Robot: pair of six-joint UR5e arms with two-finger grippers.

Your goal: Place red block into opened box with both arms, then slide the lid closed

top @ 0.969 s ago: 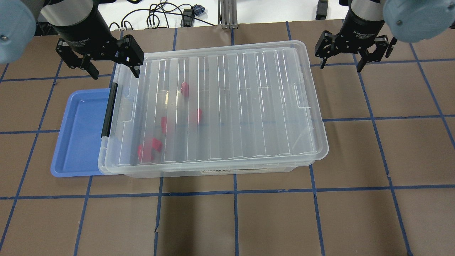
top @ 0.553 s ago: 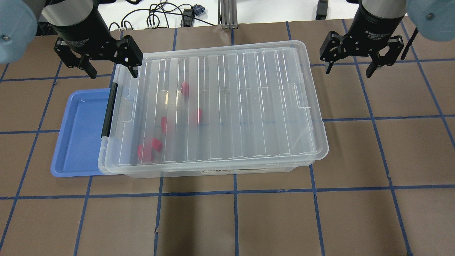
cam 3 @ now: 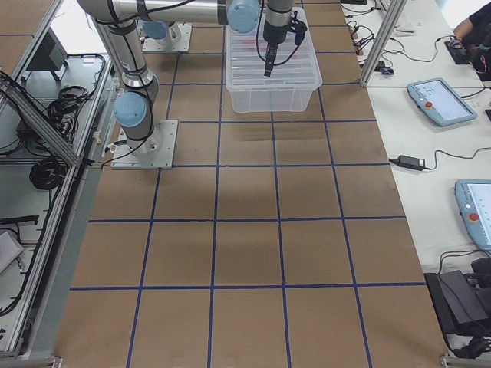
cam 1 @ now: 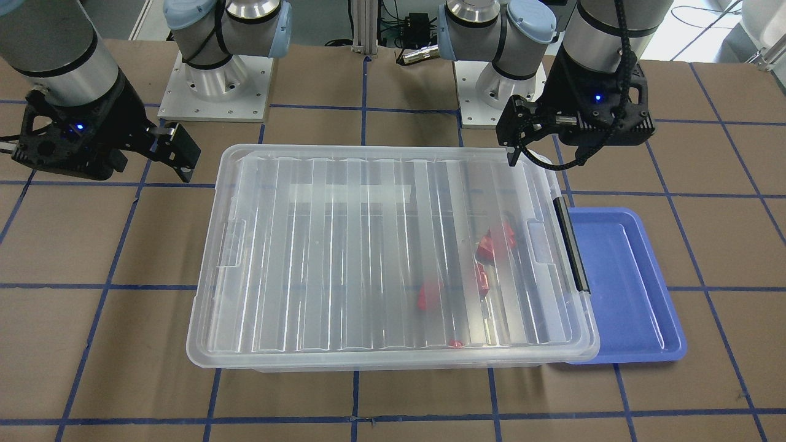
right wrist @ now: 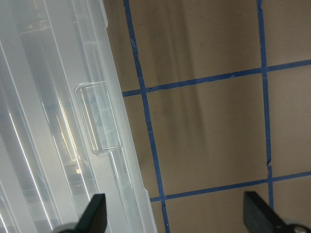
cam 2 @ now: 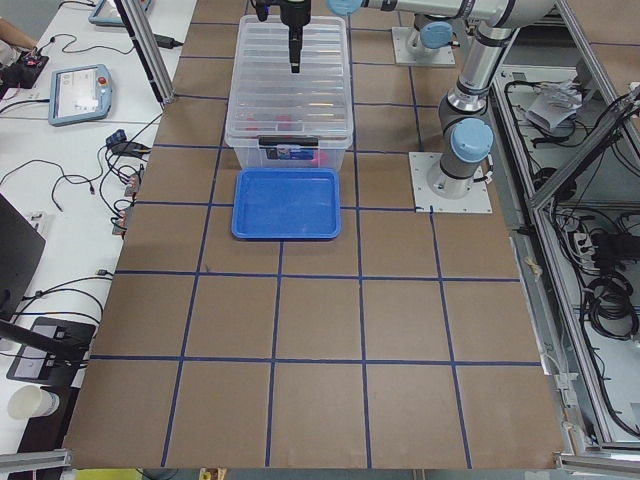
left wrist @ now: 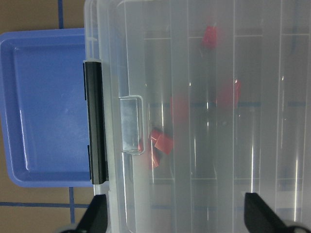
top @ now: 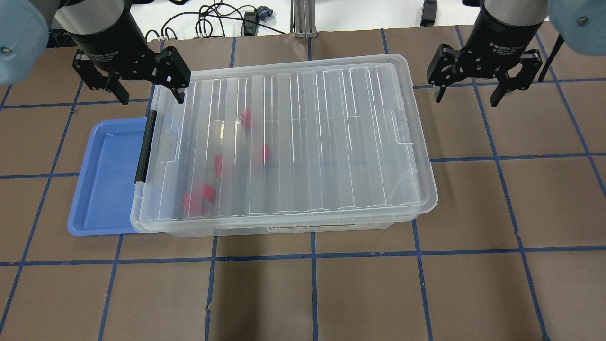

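The lid (top: 293, 142) lies over the box (top: 331, 226), overhanging slightly at the end away from the black handle (top: 144, 147). Red blocks (top: 201, 196) sit inside beneath it, towards the handle end. A strip label on the box's near wall appears to read "STORAGE BOX" (the print is tiny). The left gripper (top: 151, 97), jaws apart and empty, hangs above the far handle-end corner. The right gripper (top: 466, 98), marked "2F Adaptive Gripper", is spread wide over bare table (top: 473, 199) beside the opposite end. A blue tray (top: 102, 189) touches the handle end.
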